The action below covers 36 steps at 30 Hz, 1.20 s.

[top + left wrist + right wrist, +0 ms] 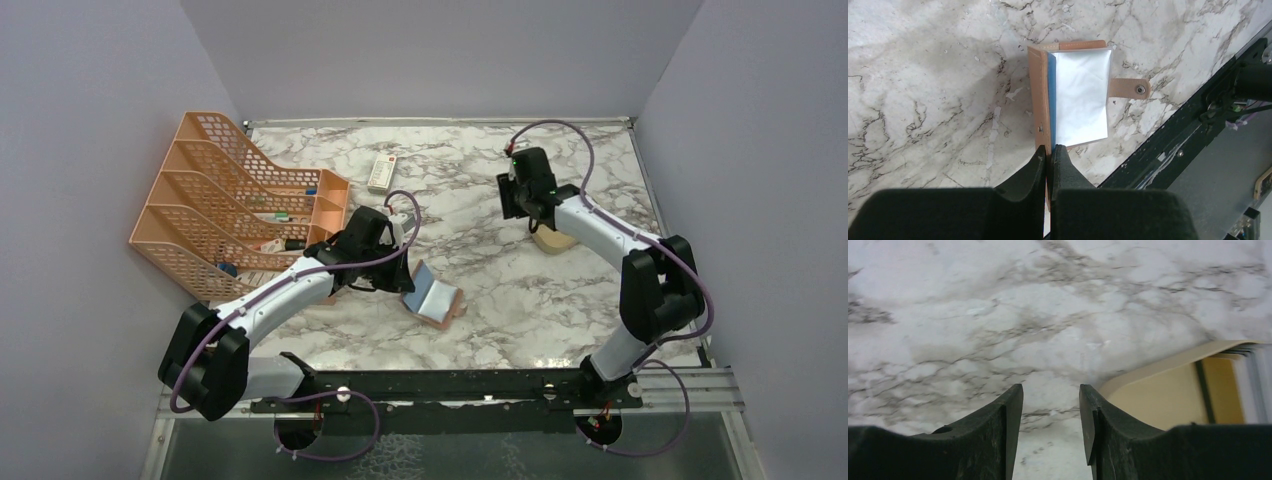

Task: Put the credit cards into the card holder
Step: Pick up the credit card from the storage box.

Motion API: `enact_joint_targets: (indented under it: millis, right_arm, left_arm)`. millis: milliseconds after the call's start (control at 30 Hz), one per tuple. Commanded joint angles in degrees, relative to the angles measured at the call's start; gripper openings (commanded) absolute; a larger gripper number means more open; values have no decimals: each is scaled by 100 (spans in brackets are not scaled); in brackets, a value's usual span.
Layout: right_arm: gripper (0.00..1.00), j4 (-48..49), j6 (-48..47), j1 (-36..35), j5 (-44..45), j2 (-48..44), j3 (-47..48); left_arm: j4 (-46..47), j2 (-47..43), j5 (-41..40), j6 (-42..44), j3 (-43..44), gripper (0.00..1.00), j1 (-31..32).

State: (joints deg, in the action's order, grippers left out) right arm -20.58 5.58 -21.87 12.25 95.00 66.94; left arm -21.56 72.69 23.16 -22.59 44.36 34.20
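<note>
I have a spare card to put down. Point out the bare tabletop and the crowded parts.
Bare marble: the middle stretch between the wallet and the tan box, running to the front rail; also the back strip right of the remote. Crowded: the left, where file rack, left arm and wallet bunch together.

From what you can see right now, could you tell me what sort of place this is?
Likely a robot test booth dressed as a desk: plain walls enclose a marble-patterned table, with an orange file rack.
</note>
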Motion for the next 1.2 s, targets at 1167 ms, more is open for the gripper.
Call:
enact_joint_targets:
  millis: [1167]
  right_arm:
    - [49,-250,-1769,1183,3158,1395,493]
  left_arm:
    - [-255,-656,303,519,109,0,-36]
